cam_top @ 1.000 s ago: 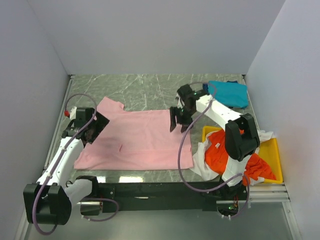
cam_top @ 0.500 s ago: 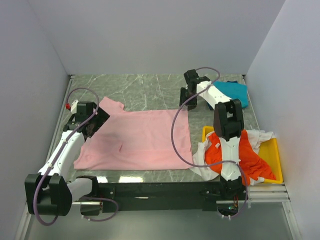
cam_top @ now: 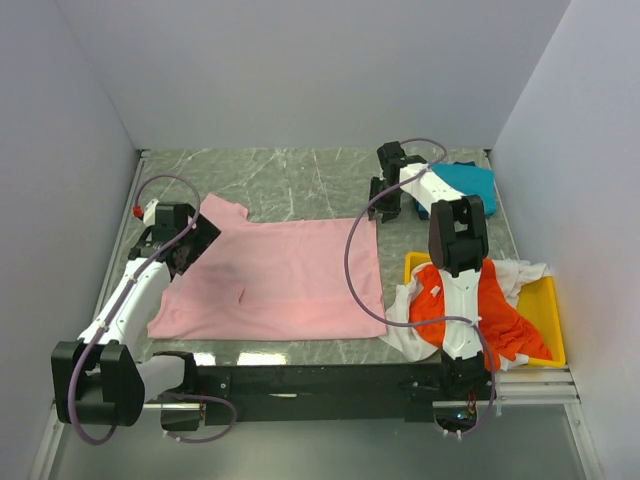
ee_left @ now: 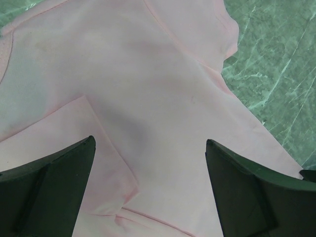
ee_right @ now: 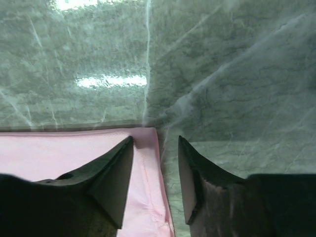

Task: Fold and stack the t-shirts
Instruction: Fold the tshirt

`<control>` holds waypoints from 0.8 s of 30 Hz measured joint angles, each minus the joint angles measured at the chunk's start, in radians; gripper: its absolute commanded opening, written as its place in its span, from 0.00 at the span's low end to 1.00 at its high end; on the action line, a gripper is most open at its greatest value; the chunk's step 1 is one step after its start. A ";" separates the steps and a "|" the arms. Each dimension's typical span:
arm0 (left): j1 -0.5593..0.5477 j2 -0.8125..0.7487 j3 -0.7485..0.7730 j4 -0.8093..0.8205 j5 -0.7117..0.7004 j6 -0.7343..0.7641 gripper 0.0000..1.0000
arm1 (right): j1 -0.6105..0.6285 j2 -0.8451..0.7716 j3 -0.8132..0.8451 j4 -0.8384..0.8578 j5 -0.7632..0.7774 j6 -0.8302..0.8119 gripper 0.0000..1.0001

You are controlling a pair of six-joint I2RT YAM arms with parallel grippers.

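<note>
The right gripper (ee_right: 155, 143) stands partly open, low over the far right corner of the light pink t-shirt (cam_top: 275, 275), with the hem lying loose between its fingers. The left gripper (ee_left: 150, 143) hangs spread wide, holding nothing, over the same shirt's folded sleeve end. The shirt lies flat across the tabletop (cam_top: 300, 175), from its left edge to the middle.

Bare table (cam_top: 290, 180) is left open at the far side, between the pink t-shirt (cam_top: 270, 275) and the back wall (cam_top: 300, 80). The right side is blocked by the teal t-shirt (cam_top: 462, 185) and by the yellow tray (cam_top: 545, 305) heaped with the orange-red t-shirt (cam_top: 430, 305) and white t-shirt (cam_top: 400, 325).
</note>
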 measured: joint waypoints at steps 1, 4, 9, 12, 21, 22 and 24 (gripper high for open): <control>0.000 0.003 0.000 0.000 0.000 0.002 0.99 | -0.001 0.000 0.000 0.004 -0.003 -0.001 0.46; 0.000 0.007 0.000 0.000 0.000 0.009 0.99 | -0.001 0.003 0.000 0.014 -0.019 -0.001 0.42; 0.000 0.007 0.000 0.000 0.000 0.014 0.99 | -0.001 0.014 -0.001 0.031 -0.039 -0.001 0.36; 0.000 0.007 0.000 0.001 0.000 0.015 0.99 | -0.001 0.015 -0.004 0.039 -0.051 -0.001 0.32; 0.001 0.114 0.072 0.018 -0.027 0.097 0.96 | -0.001 0.016 -0.016 0.057 -0.080 -0.008 0.01; 0.002 0.142 0.097 0.024 -0.032 0.115 0.93 | -0.001 0.016 -0.019 0.060 -0.080 -0.008 0.01; 0.008 0.217 0.160 0.048 -0.045 0.154 0.91 | -0.001 0.015 -0.021 0.063 -0.083 -0.008 0.00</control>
